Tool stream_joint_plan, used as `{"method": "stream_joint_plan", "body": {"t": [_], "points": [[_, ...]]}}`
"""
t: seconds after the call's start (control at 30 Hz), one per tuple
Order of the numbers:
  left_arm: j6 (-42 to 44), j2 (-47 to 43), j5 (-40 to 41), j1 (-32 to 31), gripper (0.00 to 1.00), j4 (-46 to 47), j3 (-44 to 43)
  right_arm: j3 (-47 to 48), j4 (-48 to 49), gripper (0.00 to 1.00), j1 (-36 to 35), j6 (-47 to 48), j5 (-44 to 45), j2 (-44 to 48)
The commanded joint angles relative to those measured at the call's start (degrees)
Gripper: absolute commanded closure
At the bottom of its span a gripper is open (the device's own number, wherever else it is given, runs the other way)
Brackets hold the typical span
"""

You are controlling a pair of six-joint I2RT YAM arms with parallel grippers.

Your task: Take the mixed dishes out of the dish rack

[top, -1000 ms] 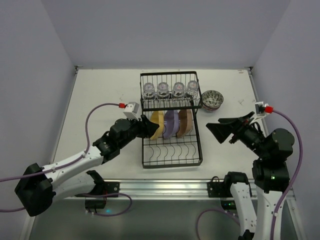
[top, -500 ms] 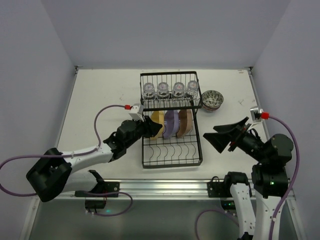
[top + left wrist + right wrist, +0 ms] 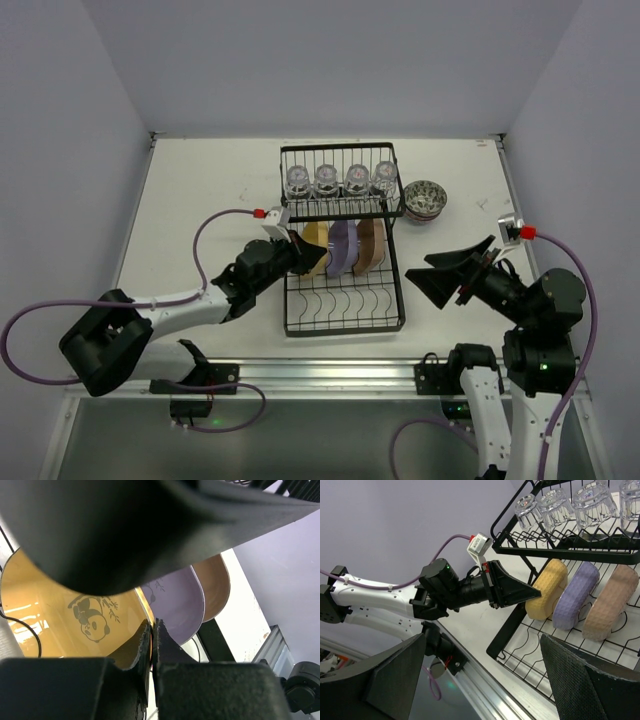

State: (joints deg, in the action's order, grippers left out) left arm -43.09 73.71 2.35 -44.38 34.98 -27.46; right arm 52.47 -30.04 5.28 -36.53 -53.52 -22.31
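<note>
The black wire dish rack [image 3: 340, 328] holds several clear glass cups [image 3: 328, 180] upside down on its upper shelf. Three plates stand on edge in the lower tray: yellow [image 3: 316, 250], purple [image 3: 341, 248], tan [image 3: 369, 245]. My left gripper [image 3: 303, 258] is shut on the yellow plate's rim [image 3: 60, 615], one finger on each face, with the purple plate [image 3: 177, 605] just behind. My right gripper [image 3: 440, 270] hovers open to the right of the rack with nothing between its fingers. The right wrist view shows the yellow plate [image 3: 547, 596] pinched by the left gripper [image 3: 532, 594].
A patterned bowl [image 3: 424, 199] sits on the white table [image 3: 200, 200] just right of the rack's upper shelf. The rack's front half has bare curved dividers [image 3: 340, 300]. Walls enclose the table on three sides.
My left gripper has reached in a little and closed on the yellow plate's rim. The right gripper has shifted slightly toward the front of the table and stayed open.
</note>
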Motion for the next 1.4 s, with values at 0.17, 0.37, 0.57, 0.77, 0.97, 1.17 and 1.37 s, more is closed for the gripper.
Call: {"method": "stream_joint_plan", "body": {"t": [0.17, 0.37, 0.57, 0.77, 0.97, 1.17, 1.37], "points": [[-2.96, -1.38, 0.12, 1.49, 1.0, 5.96, 2.06, 0.09, -0.37, 0.03, -0.09, -1.26, -0.63, 0.95], [-8.93, -1.38, -3.91, 3.51, 1.0, 14.23, 5.49, 0.0, -0.28, 0.03, -0.09, -1.26, -0.01, 1.56], [-13.41, -0.68, -6.73, 5.62, 1.0, 22.31, 8.3, -0.44, -0.19, 0.03, -0.09, -1.08, 0.96, 1.74], [-18.33, 3.54, -10.43, 7.11, 1.0, 33.47, 10.85, -0.26, -0.02, 0.03, -0.09, -1.35, 1.22, 2.18], [-21.76, 8.37, -12.36, 7.29, 1.0, 43.31, 11.9, 0.27, -0.54, 0.03, -0.09, -1.17, 1.49, 2.35], [-23.97, 10.31, -12.45, 7.55, 1.0, 49.47, 13.49, 0.71, -1.07, 0.03, -0.09, -0.91, 1.49, 2.53], [-25.55, 10.57, -12.63, 7.82, 1.0, 53.79, 14.37, 0.53, -0.72, 0.03, -0.09, -1.17, 1.22, 2.7]]}}
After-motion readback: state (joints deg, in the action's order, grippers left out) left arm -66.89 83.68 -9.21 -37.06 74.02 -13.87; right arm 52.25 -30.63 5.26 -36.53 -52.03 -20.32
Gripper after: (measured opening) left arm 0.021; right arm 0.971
